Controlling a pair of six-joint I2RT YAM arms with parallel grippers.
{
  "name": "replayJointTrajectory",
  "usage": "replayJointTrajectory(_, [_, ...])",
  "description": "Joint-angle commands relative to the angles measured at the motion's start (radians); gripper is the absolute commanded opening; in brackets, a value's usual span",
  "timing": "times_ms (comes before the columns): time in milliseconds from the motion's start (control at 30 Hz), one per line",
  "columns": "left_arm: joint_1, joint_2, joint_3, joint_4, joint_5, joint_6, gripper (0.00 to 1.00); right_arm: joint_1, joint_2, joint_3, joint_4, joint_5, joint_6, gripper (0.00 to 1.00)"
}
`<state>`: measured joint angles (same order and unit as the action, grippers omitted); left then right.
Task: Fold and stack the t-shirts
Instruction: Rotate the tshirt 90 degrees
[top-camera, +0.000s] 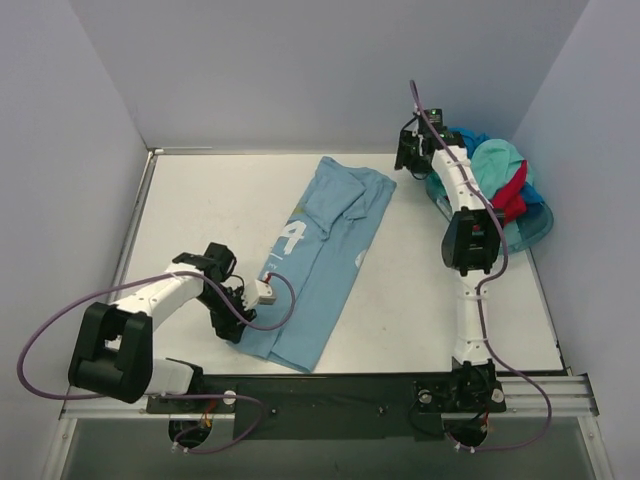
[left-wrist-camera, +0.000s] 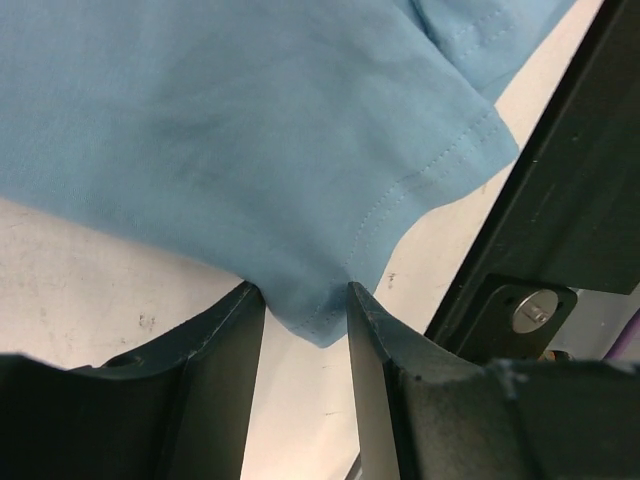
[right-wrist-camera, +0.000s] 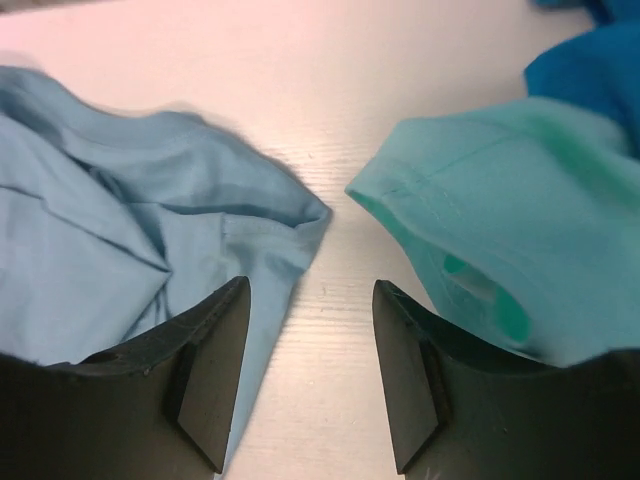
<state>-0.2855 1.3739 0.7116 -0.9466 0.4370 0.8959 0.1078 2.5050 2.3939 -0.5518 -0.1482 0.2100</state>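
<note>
Our left gripper (left-wrist-camera: 303, 295) stands about half open at the near end of the light sky-blue t-shirt (top-camera: 320, 270), and a hemmed corner of that shirt lies between its two fingers (left-wrist-camera: 225, 340); bare table shows in the gap below the corner, so we read the jaws as parted rather than pinched on the cloth. Our right gripper (right-wrist-camera: 312, 290) is parted too, with nothing between its fingers but the white table (top-camera: 420, 280). In its wrist view a rumpled end of the same sky-blue shirt sits just to the left of the jaws and a fold of the mint-green t-shirt (top-camera: 497, 160) just to the right. From above, we see the sky-blue shirt stretched in a long diagonal band, from the far middle of the table down towards the left arm's base, its white print (top-camera: 290, 238) facing up. The other shirts are heaped at the far right corner in a translucent teal tub (top-camera: 535, 225): the mint-green one on top, the red t-shirt (top-camera: 508, 200) beneath it, and the deeper blue t-shirt (top-camera: 470, 138) at the back.
</note>
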Motion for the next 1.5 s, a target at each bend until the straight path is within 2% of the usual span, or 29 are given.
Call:
replayJointTrajectory(0, [-0.012,-0.065,0.012,-0.052,0.078,0.000,0.48,0.029,-0.176,-0.038,0.038,-0.013,-0.055,0.48])
replayJointTrajectory(133, [-0.011,-0.134,0.049,-0.084,0.121,-0.003,0.48,0.067,-0.348,-0.235,0.000,-0.030,-0.015,0.51])
replayJointTrajectory(267, [0.021,-0.277,0.088,-0.098,0.132,0.037,0.49,0.150,-0.643,-0.589,-0.030,-0.002,0.081,0.56])
replayJointTrajectory(300, [0.034,-0.306,0.100,-0.096,0.140,0.076,0.50,0.191,-0.693,-0.716,-0.033,-0.002,0.100,0.59])
replayJointTrajectory(333, [0.061,-0.344,0.104,-0.090,0.167,0.096,0.50,0.213,-0.774,-0.773,-0.036,-0.002,0.136,0.62])
replayJointTrajectory(400, [0.091,-0.374,0.121,-0.083,0.222,0.138,0.50,0.335,-0.878,-0.944,-0.040,0.002,0.207,0.63])
replayJointTrajectory(500, [0.112,-0.378,0.137,-0.067,0.328,0.097,0.50,0.475,-0.988,-1.193,-0.037,-0.004,0.366,0.66])
replayJointTrajectory(533, [0.112,-0.389,0.131,-0.058,0.401,0.080,0.50,0.550,-1.023,-1.266,-0.030,-0.008,0.403,0.66])
replayJointTrajectory(633, [0.112,-0.449,0.065,-0.043,0.534,0.090,0.50,0.702,-1.077,-1.391,0.062,-0.039,0.566,0.64])
replayJointTrajectory(700, [0.112,-0.502,0.014,0.006,0.542,0.069,0.50,0.789,-1.078,-1.443,0.113,-0.034,0.633,0.64])
replayJointTrajectory(767, [0.112,-0.556,-0.030,0.128,0.523,-0.023,0.50,0.872,-1.037,-1.473,0.174,-0.047,0.678,0.64])
replayJointTrajectory(867, [0.114,-0.608,-0.058,0.215,0.506,-0.113,0.50,0.920,-0.977,-1.501,0.274,-0.054,0.752,0.64])
replayJointTrajectory(1000, [0.065,-0.619,-0.055,0.243,0.480,-0.147,0.50,0.955,-0.876,-1.492,0.340,-0.086,0.786,0.64])
replayJointTrajectory(1067, [0.048,-0.621,-0.061,0.264,0.479,-0.158,0.50,0.964,-0.825,-1.469,0.351,-0.109,0.790,0.61])
replayJointTrajectory(1133, [0.039,-0.624,-0.066,0.299,0.470,-0.196,0.50,0.968,-0.776,-1.454,0.352,-0.145,0.796,0.42])
replayJointTrajectory(1167, [0.036,-0.627,-0.064,0.314,0.465,-0.212,0.50,0.966,-0.759,-1.460,0.352,-0.155,0.801,0.36])
replayJointTrajectory(1200, [0.034,-0.628,-0.063,0.315,0.467,-0.225,0.50,0.966,-0.759,-1.467,0.352,-0.160,0.810,0.22])
replayJointTrajectory(1233, [0.029,-0.628,-0.060,0.302,0.474,-0.218,0.50,0.968,-0.784,-1.499,0.354,-0.156,0.815,0.16])
replayJointTrajectory(1267, [0.026,-0.628,-0.054,0.289,0.482,-0.198,0.50,0.965,-0.805,-1.522,0.352,-0.137,0.828,0.05])
replayJointTrajectory(1300, [0.023,-0.628,-0.051,0.246,0.491,-0.137,0.49,0.954,-0.846,-1.568,0.352,-0.128,0.833,0.00])
replayJointTrajectory(1367, [0.006,-0.618,-0.049,0.180,0.480,-0.065,0.49,0.926,-0.915,-1.646,0.346,-0.110,0.842,0.00])
replayJointTrajectory(1467, [-0.044,-0.518,-0.047,0.106,0.416,0.035,0.49,0.883,-0.979,-1.711,0.314,-0.106,0.813,0.00])
